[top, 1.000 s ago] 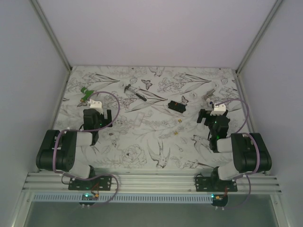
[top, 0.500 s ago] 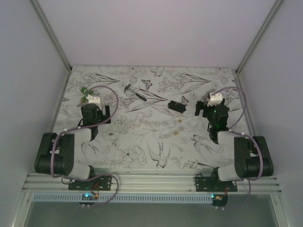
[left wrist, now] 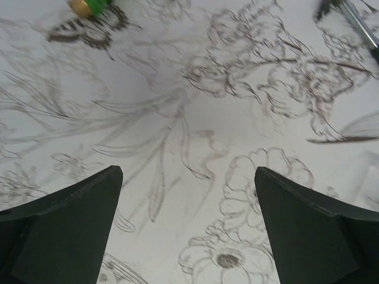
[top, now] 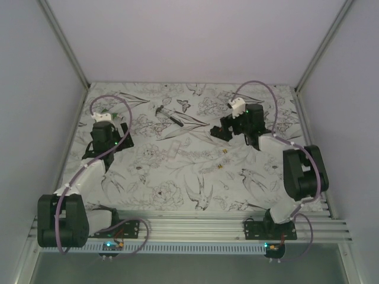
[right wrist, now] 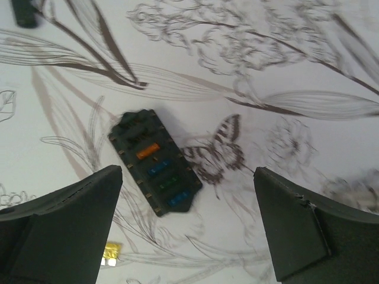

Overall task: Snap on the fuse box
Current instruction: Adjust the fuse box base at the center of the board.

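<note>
Holds the left tool [left wrist: 186, 177] spread wide and empty over the printed counter [left wrist: 177, 106] at the scene's nine o'clock, green piece [left wrist: 89, 6] at its eleven, probably just to stand clear. Hangs the right tool [right wrist: 188, 174] above the fuse box [right wrist: 155, 161], likewise parted with nothing between, the box lying flat on the counter at about two o'clock of centre, coloured fuses up. Looks poised to descend and press or grip, after a nudge toward nine.
</note>
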Motion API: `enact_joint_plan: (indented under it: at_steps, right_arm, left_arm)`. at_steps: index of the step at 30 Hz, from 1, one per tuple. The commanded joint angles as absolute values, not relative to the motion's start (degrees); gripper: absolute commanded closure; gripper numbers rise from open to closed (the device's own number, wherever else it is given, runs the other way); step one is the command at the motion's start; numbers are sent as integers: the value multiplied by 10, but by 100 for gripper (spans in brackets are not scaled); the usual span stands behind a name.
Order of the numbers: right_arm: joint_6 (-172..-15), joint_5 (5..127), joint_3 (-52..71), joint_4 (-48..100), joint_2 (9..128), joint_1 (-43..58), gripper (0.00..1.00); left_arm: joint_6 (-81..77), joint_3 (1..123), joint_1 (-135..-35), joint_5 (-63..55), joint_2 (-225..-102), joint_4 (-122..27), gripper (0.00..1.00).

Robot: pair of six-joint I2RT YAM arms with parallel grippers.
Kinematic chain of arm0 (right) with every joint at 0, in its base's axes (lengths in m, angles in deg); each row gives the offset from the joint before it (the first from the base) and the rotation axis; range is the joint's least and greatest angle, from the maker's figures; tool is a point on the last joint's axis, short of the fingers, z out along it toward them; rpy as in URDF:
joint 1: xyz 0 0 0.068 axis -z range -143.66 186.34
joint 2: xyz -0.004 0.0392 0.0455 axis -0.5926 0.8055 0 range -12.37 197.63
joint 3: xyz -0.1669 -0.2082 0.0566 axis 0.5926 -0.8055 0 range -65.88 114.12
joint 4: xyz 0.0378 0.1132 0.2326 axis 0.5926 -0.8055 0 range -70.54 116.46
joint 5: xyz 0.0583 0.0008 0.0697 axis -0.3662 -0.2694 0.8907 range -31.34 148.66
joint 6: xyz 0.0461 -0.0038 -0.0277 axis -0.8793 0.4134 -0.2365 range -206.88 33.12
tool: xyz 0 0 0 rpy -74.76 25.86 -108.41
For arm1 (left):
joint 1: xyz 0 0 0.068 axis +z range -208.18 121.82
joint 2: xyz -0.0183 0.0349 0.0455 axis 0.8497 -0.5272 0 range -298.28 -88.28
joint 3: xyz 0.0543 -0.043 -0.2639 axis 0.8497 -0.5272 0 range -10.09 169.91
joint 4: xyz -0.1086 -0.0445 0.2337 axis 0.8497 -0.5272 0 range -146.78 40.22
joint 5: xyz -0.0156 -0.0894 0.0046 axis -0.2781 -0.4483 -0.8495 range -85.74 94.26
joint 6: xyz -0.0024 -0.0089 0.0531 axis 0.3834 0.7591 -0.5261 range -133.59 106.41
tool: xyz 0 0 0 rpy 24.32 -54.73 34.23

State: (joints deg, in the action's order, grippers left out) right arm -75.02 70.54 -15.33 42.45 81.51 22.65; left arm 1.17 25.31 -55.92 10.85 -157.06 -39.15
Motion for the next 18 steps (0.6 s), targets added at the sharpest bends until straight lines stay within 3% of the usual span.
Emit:
enact_joint_plan:
  at_steps: [1,10,18]
  right_arm:
    - [-716,780,-59,293,885,210,0]
    - [-701,767,53,193,987,188,7]
    - [-706,744,91,137,1019,172,25]
  left_arm:
    - [54,270,-556,15,-1567,-464,0]
    - [51,282,-557,-56,-1582,-469,0]
    - [56,287,-557,-74,-1591,-472,0]
